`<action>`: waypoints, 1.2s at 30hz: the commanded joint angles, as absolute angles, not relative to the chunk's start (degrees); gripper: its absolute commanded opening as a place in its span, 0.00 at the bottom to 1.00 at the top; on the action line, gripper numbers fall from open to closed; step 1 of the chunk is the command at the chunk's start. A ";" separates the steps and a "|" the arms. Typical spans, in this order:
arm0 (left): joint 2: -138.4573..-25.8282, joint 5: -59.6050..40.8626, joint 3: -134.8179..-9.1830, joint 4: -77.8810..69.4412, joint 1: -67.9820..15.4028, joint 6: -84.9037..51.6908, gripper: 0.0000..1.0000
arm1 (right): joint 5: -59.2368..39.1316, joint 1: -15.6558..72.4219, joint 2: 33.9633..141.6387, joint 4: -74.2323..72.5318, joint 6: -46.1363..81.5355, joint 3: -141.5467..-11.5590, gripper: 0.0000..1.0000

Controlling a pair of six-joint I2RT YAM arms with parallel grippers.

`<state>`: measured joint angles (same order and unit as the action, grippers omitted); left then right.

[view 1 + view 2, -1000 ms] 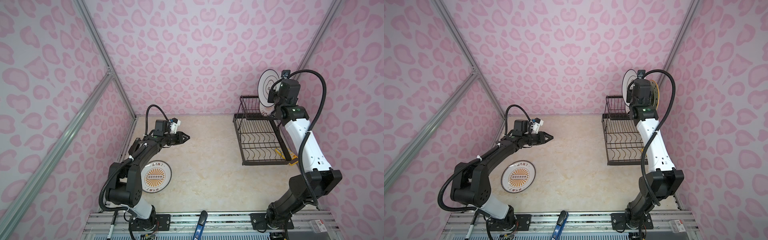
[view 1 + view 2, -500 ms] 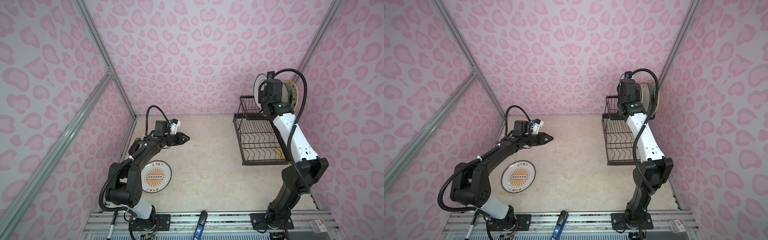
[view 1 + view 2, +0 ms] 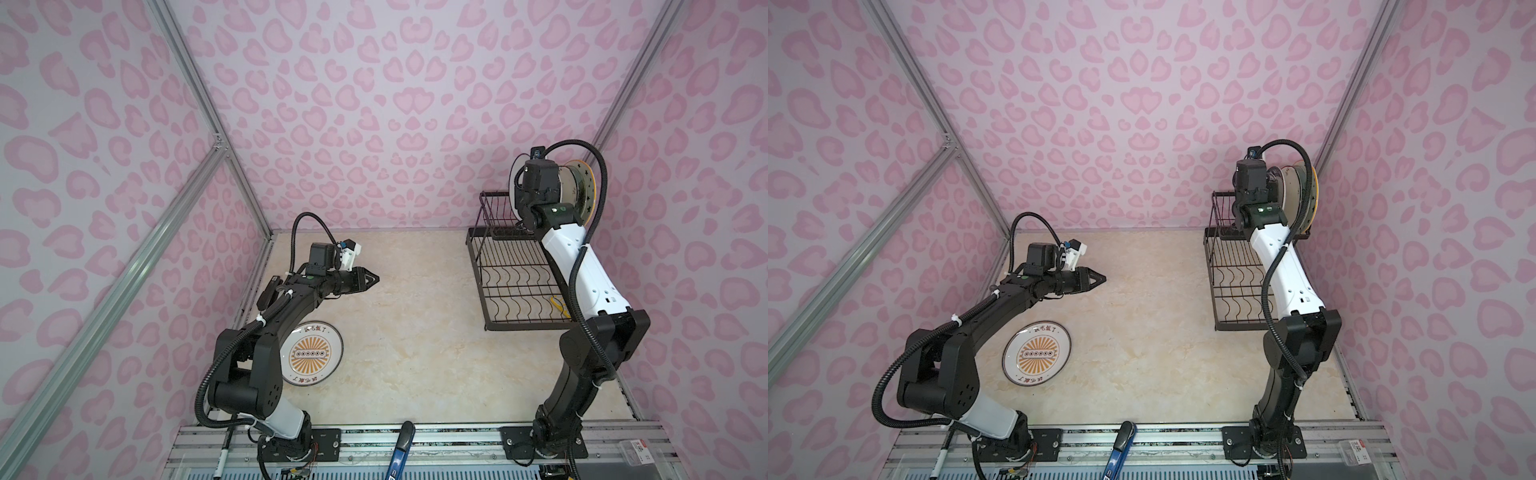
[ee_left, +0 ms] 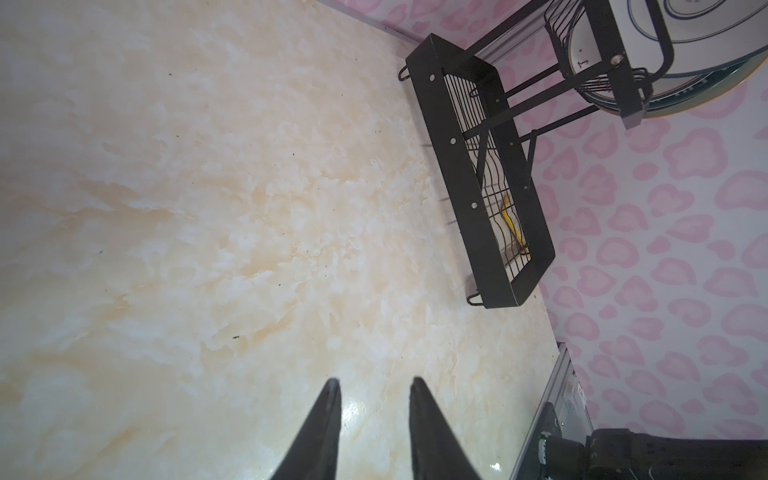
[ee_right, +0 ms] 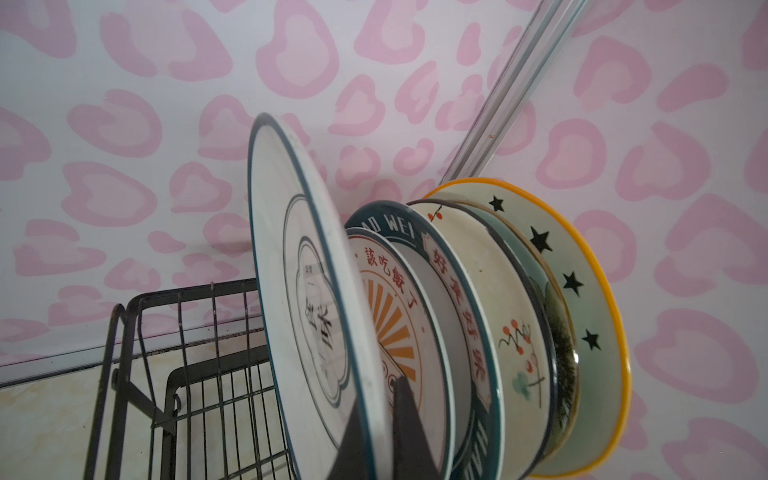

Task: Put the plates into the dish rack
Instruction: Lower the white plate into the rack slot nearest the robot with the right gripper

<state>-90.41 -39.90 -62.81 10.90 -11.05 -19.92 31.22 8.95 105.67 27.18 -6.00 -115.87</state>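
- We note the right tool (image 5: 380, 392) is hidden behind the right arm (image 3: 540, 183) in both top views. In the right wrist view the picture's edge cuts off its fingers (image 5: 411, 432).
- The emblem plate (image 5: 299, 257) it clamps is blurred, and we cannot read its print.
- The pale blue plate (image 5: 521, 255) shows only a sliver between its neighbours.
- In a top view the left arm (image 3: 266, 328) covers part of the flat sunburst plate (image 3: 316, 353).
- A yellow item (image 4: 511, 220) at the dish rack (image 4: 453, 137) is too small to identify.
- A blue-handled object (image 3: 401, 453) is cut off by the picture's edge.
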 commanded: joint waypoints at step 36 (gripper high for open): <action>-88.33 -38.93 -63.37 13.45 -10.89 -18.47 0.32 | 31.42 10.68 103.39 26.92 1.23 -107.59 0.00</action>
